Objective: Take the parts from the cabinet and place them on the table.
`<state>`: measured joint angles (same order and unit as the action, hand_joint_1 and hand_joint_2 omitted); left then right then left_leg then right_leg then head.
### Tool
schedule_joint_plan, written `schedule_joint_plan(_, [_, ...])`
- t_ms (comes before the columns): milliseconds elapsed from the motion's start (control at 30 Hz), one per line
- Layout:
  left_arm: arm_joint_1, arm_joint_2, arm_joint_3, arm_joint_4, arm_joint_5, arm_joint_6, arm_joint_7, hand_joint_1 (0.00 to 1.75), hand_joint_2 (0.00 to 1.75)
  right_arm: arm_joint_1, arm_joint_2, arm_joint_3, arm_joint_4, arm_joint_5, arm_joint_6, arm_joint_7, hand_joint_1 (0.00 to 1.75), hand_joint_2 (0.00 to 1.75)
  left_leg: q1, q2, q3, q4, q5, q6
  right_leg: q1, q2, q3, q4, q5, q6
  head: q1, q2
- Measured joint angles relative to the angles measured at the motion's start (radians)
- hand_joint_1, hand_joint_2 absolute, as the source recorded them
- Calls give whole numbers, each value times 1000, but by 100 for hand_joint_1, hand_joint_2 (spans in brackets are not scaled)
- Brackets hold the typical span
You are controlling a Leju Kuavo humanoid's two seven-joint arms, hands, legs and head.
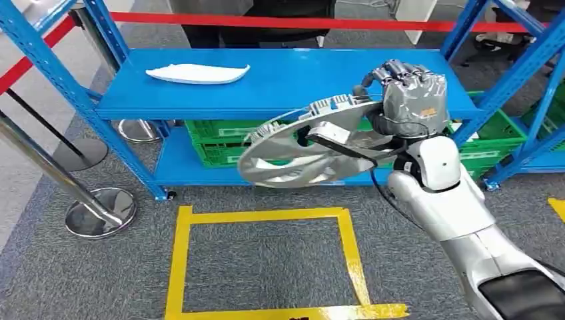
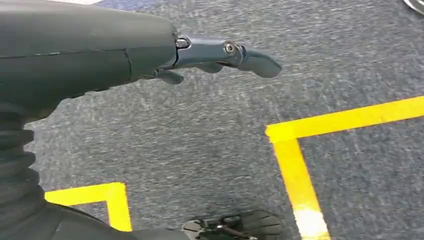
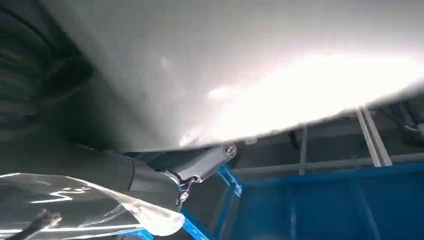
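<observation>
Wheel cover lifted off the rack, not yet delivered.

Silver wheel cover (image 1: 303,150) gripped at its right rim by right hand (image 1: 406,93), held tilted in the air just near of the blue shelf (image 1: 293,83). White part (image 1: 196,73) lying far-left on that shelf, ungrasped. Left hand (image 2: 220,55) empty, fingers loosely extended above the carpet by the yellow tape square (image 1: 266,260). No table visible; placement of both parts judged outstanding.

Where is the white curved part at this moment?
In the head view the white curved part lies on the left side of the top blue shelf, apart from the silver wheel cover that the right hand holds.
</observation>
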<state>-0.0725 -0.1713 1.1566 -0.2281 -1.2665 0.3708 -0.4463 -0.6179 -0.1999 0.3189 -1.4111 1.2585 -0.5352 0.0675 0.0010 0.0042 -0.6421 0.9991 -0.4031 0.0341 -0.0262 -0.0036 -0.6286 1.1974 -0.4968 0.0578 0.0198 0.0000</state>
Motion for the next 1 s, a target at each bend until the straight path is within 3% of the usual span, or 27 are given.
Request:
schedule_joint_plan(33, [0,0,0,0,0,0,-1,0,175,-1,0,0,0,0,0,0,175,175,0,0,-9,5,6,-5,-1,0,64,-91,6,0,1,0])
schedule_joint_plan(67, [-1,0,0,0,0,0,-2,0,175,-4,0,1,0,0,0,-2,175,175,-6,0,-22,11,10,-11,4,0,121,-166,-25,2,1,0])
schedule_joint_plan(100, [0,0,0,0,-1,0,-2,0,175,-4,0,1,-1,0,0,-2,175,175,-5,-1,-26,16,20,-16,5,3,142,-212,-45,-3,-1,0])
schedule_joint_plan(200, [3,0,0,0,0,0,-2,0,175,1,0,2,1,0,1,-2,175,175,-6,-4,-37,10,46,-30,6,2,119,-203,-32,-12,0,0])
schedule_joint_plan(233, [3,1,0,0,-1,0,-2,0,175,0,0,3,2,0,2,-3,175,175,-3,-4,-46,19,21,-37,-1,-2,114,-204,-23,-23,-1,0])
schedule_joint_plan(267, [3,1,0,0,-1,0,-2,0,175,0,0,4,2,0,3,-3,175,175,-3,-4,-54,56,-30,-45,-1,-3,106,-201,-17,-34,-5,0])
schedule_joint_plan(333, [4,1,0,0,-1,0,-3,0,175,0,-1,3,3,-1,3,-3,175,175,3,-4,-88,210,-141,-54,2,-6,88,-197,-5,-45,-6,0])
schedule_joint_plan(367, [3,1,0,0,-1,0,-3,0,175,1,-1,4,3,-1,4,-2,175,175,4,-4,-102,284,-175,-56,4,-6,78,-192,0,-47,-7,0])
schedule_joint_plan(400, [2,1,0,0,-1,0,-4,0,175,1,-1,4,3,0,5,-2,175,175,4,-4,-104,329,-183,-57,5,-6,67,-187,4,-47,-7,0])
schedule_joint_plan(433, [2,0,0,0,-1,-1,-5,0,175,2,-1,4,3,-1,5,-2,175,175,3,-4,-89,330,-168,-55,6,-6,54,-179,8,-47,-6,0])
schedule_joint_plan(467, [2,0,0,0,-1,0,-4,0,175,3,-1,4,3,0,6,-3,175,175,3,-4,-54,291,-139,-50,8,-4,42,-173,12,-47,-7,0])
schedule_joint_plan(533, [1,0,0,0,-1,0,-4,0,175,3,-1,4,3,-3,7,-2,175,175,-2,-7,51,132,-84,-31,11,-1,29,-164,17,-46,-7,0])
schedule_joint_plan(567, [0,3,0,0,-1,0,-4,0,175,3,-1,4,3,-3,8,-2,175,175,-5,-11,84,74,-101,-16,10,-3,22,-163,21,-45,-5,0])
schedule_joint_plan(600, [0,3,0,0,-2,0,-5,0,175,2,-3,4,3,-3,10,-2,175,175,-8,-11,97,44,-98,-15,13,-2,16,-161,28,-38,-5,0])
schedule_joint_plan(700, [1,2,0,0,-2,0,-5,0,175,9,-5,5,3,-3,14,-2,175,175,-18,-11,84,33,-79,-8,3,-2,4,-174,57,-18,-6,0])
schedule_joint_plan(733, [2,-1,0,0,-2,0,-5,0,175,10,-9,4,3,-3,15,-2,175,175,-3,-6,95,-5,-67,1,4,-1,-6,-172,46,-12,-6,0])
schedule_joint_plan(800, [-2,1,0,0,0,0,-4,0,175,8,-14,3,3,-4,15,-2,175,175,-6,-2,74,-10,-47,17,5,2,-35,-111,-42,-8,0,0])
schedule_joint_plan(867, [-3,-2,0,0,-1,0,-4,0,175,10,-15,3,3,-4,16,-1,175,175,-6,-2,52,-8,-33,16,4,2,-63,32,-132,-2,-2,0])
schedule_joint_plan(900, [-3,-4,0,0,-1,0,-4,0,175,12,-16,3,4,-5,16,-2,175,175,-6,-1,40,-7,-24,15,4,2,-70,85,-145,2,2,0])
schedule_joint_plan(933, [-3,-5,0,0,-1,0,-4,0,175,12,-16,3,4,-5,16,-1,175,175,-5,-1,27,-4,-13,13,3,1,-63,110,-122,7,2,0])
schedule_joint_plan(1000, [-3,-6,0,0,-1,0,-4,0,175,12,-17,3,4,-5,16,-1,175,175,0,0,-4,6,3,4,-1,1,-1,49,-28,14,3,0])
